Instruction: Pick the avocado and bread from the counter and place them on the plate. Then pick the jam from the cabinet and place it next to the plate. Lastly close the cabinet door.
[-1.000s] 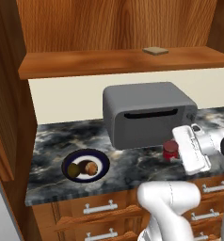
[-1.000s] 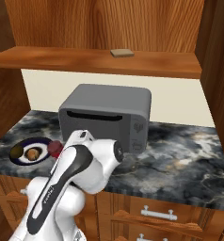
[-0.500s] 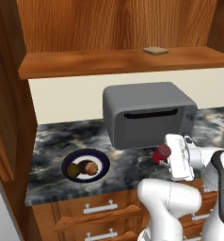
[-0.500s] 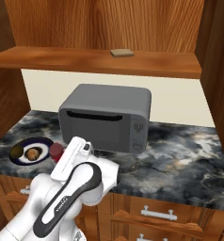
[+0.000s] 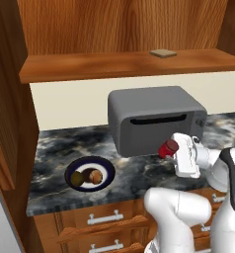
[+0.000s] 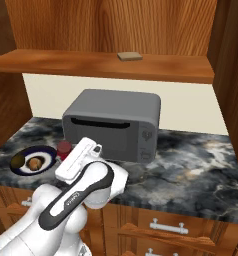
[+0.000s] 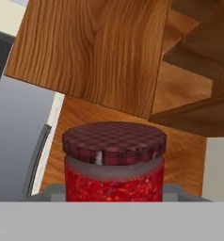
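**Jam jar clamped in the pincer, above the counter in front of the oven**

Gripper (image 5: 165, 149) closed on the jam (image 5: 167, 147), jar held by its sides, lid pointing up. In the hand view, jam (image 7: 114, 164) right at the fingers, checked dark red lid on top, red body below; finger tips showing at both sides of the jar. In the right base view, jam (image 6: 64, 149) poking out just past the white hand, gripper (image 6: 68, 153) tilted down toward the left.

Held in the air over the counter (image 5: 55, 148), just in front of the lower right corner of the grey toaster oven (image 5: 151, 116), between oven and counter edge. Contact with the oven front: cannot tell.

Plate (image 5: 74, 168) well to the left of the jar on the counter, near the front edge. On it the avocado (image 5: 78, 178) and the bread (image 5: 94, 176), side by side and touching or nearly so. Same pair visible from the right: plate (image 6: 21, 168), bread (image 6: 35, 162).

Above, the cabinet (image 5: 114, 29) with its open wooden shelf, a flat tan slab (image 5: 163, 53) lying on it. Open cabinet door (image 5: 6, 113) standing at the left, beside the plate. Bare dark marble between jar and plate. Drawers (image 5: 104, 220) with grey handles below the counter.
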You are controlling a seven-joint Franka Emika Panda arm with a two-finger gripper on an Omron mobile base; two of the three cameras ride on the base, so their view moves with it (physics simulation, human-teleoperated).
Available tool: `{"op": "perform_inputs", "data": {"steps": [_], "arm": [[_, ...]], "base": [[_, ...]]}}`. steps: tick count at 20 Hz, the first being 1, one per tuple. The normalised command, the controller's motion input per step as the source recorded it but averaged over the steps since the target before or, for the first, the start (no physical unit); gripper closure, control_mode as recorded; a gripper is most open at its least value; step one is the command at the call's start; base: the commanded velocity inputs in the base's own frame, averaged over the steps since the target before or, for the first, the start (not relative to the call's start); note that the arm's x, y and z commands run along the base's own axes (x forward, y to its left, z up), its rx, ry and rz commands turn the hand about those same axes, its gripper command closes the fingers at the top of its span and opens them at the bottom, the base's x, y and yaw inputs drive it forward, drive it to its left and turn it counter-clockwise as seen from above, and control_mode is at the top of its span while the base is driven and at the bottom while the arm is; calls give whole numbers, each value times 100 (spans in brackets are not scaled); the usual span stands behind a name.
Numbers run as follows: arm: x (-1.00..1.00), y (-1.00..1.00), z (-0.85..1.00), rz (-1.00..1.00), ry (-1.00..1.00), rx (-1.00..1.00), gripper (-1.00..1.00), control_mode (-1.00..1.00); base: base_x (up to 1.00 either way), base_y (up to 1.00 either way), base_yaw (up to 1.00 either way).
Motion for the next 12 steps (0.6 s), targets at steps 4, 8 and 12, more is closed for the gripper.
{"op": "perform_inputs", "data": {"steps": [4, 8, 12], "arm": [[1, 13, -3, 0, 3, 1, 100, -100], [21, 64, -28, 0, 5, 0, 100, -100], [18, 75, -19, 0, 2, 0, 100, -100]], "base": [[0, 0, 0], [0, 0, 0], [0, 0, 0]]}}
